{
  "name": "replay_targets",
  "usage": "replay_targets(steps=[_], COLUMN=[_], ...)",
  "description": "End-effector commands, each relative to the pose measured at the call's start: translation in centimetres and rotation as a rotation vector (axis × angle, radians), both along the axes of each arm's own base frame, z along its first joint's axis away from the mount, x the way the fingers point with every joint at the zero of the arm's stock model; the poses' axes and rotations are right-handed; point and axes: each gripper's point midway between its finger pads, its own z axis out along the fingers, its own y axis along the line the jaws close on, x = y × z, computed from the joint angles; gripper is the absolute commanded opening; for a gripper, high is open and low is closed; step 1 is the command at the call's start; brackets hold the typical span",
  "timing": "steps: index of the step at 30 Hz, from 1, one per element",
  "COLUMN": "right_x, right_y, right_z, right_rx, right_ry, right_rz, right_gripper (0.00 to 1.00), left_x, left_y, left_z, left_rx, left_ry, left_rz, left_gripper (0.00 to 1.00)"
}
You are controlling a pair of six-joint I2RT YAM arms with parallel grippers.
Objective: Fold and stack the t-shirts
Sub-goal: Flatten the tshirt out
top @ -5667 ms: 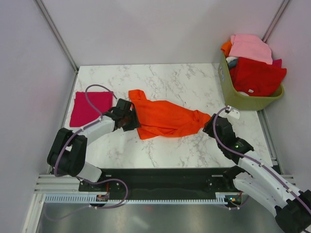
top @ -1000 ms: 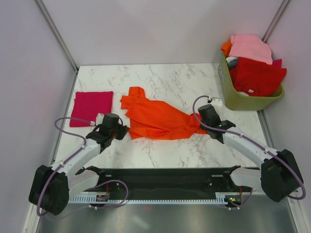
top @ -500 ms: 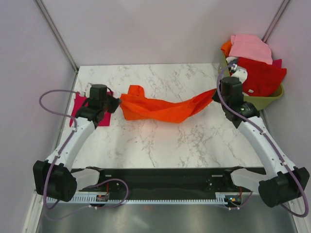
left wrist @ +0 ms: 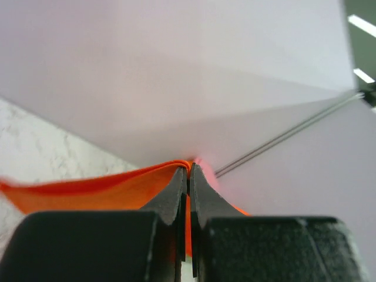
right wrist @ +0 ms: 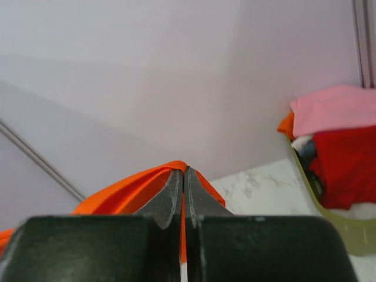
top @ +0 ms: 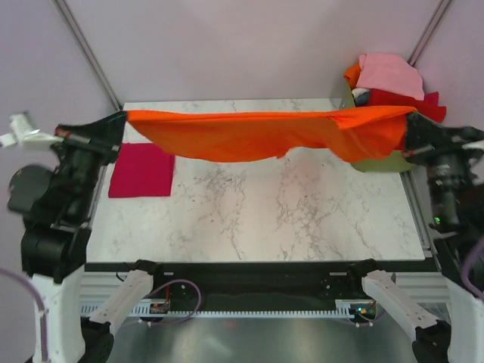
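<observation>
The left gripper (top: 112, 127) and right gripper (top: 412, 130), jaws pinched on opposite ends, hold the soft orange t-shirt (top: 257, 134) stretched wide in the air above the far side of the marble table (top: 265, 219). Spreading before folding, it seems; next it needs laying flat, right of the crimson t-shirt (top: 142, 169), a folded square at left.

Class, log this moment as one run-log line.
stage: orange t-shirt stretched in air above table | left claw: shut on one end | right claw: shut on other end | crimson t-shirt: folded, flat on table
</observation>
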Motion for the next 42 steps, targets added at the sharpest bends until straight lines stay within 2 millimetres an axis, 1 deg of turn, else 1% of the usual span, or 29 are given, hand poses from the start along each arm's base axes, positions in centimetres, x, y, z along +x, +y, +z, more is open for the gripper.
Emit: replay_targets(steps=[1,2,5,7,9,10,12,13,16,17,19,20,21,22,23,25,26,28,29,31,32,33,34,35,36,38,39,40,42], right_x=[-6.0,-7.8,-9.7,-9.9,-8.9,-8.1,-5.8,-3.9,-0.6,1.3,4.2,6.6,7.7,8.7,10.7,12.6,14.3,15.9,17.1,17.9,18.5,18.8,19.2,19.6,19.9,20.7,20.9,21.2,22.1], right_y=[-1.8,-2.4,-3.2,-3.6,-3.5,-3.5,-3.1,-3.1,-3.0,-2.8,-2.1,-1.2,-0.8,-0.4,0.4,0.8,1.2,1.6,1.9,1.8,1.8,0.6,0.4,0.2,-1.5,-1.1,-2.1,-1.9,-1.8], right_z=[4.4,5.5,7.1,7.6,7.4,6.9,5.1,3.3,0.0,-1.5,-4.0,-5.2,-5.6,-5.8,-6.0,-5.6,-4.8,-3.3,-1.6,0.6,2.6,3.7,4.5,6.1,6.8,7.3,7.3,6.7,4.3], right_rx=[0.027,0.042,0.063,0.069,0.060,0.056,0.042,0.033,0.016,0.003,-0.020,-0.039,-0.047,-0.054,-0.065,-0.072,-0.075,-0.076,-0.066,-0.054,-0.030,-0.012,-0.001,0.014,0.054,0.063,0.067,0.066,0.067], right_ry=[-0.166,-0.211,-0.264,-0.271,-0.246,-0.227,-0.161,-0.102,-0.001,0.049,0.113,0.152,0.169,0.182,0.202,0.208,0.206,0.186,0.159,0.114,0.072,0.049,0.033,-0.001,-0.021,-0.036,-0.039,-0.029,0.013], right_rz=[-0.004,-0.006,-0.019,-0.041,-0.050,-0.065,-0.078,-0.104,-0.152,-0.177,-0.184,-0.174,-0.167,-0.161,-0.149,-0.152,-0.153,-0.130,-0.120,-0.093,-0.081,-0.093,-0.063,-0.038,-0.044,0.034,0.033,0.052,0.091], right_gripper=[0.00,0.00,0.00,0.00,0.00,0.00,0.00,0.00,0.00,0.00,0.00,0.00,0.00,0.00,0.00,0.00,0.00,0.00,0.00,0.00,0.00,0.00,0.00,0.00,0.00,0.00,0.00,0.00,0.00], left_x=[-6.0,-7.0,-8.1,-7.6,-6.0,-5.3,-2.9,-1.1,1.8,3.1,5.6,6.8,7.6,9.6,10.4,12.3,14.0,16.1,17.7,19.0,20.1,20.6,21.3,21.0,22.4,22.8,23.4,23.6,24.4], left_y=[2.3,2.5,2.5,2.2,1.6,1.4,0.8,0.6,0.4,0.4,0.1,-0.2,-0.4,-0.8,-0.9,-1.1,-1.4,-1.2,-1.7,-1.1,-1.3,-1.1,-0.1,-0.2,0.2,1.4,1.6,1.8,1.8], left_z=[3.2,4.1,5.0,4.9,3.9,3.3,0.7,-1.6,-5.3,-7.7,-9.4,-10.6,-11.0,-12.1,-11.7,-11.5,-10.7,-9.7,-7.9,-5.5,-3.3,-2.2,-1.3,1.3,0.6,2.2,1.7,1.8,-0.1], left_rx=[0.004,-0.006,-0.027,-0.031,-0.028,-0.033,-0.027,-0.019,-0.007,0.003,0.006,0.010,0.013,0.021,0.020,0.026,0.025,0.016,0.011,0.003,0.004,0.005,-0.002,-0.010,-0.018,-0.035,-0.034,-0.018,0.003], left_ry=[-0.128,-0.155,-0.173,-0.152,-0.103,-0.079,0.001,0.065,0.158,0.211,0.240,0.264,0.270,0.301,0.298,0.307,0.306,0.299,0.273,0.227,0.181,0.159,0.141,0.084,0.101,0.065,0.076,0.067,0.091], left_rz=[0.059,0.057,0.047,0.035,0.020,0.013,0.009,0.017,0.043,0.057,0.069,0.066,0.065,0.067,0.069,0.073,0.070,0.068,0.039,0.028,0.004,0.001,0.015,-0.014,-0.023,-0.039,-0.039,-0.036,-0.043], left_gripper=[0.02,0.02,0.02,0.02,0.02,0.02,0.02,0.02,0.02,0.02,0.02,0.02,0.02,0.02,0.02,0.02,0.02,0.02,0.02,0.02,0.02,0.02,0.02,0.02,0.02,0.02,0.02,0.02,0.02])
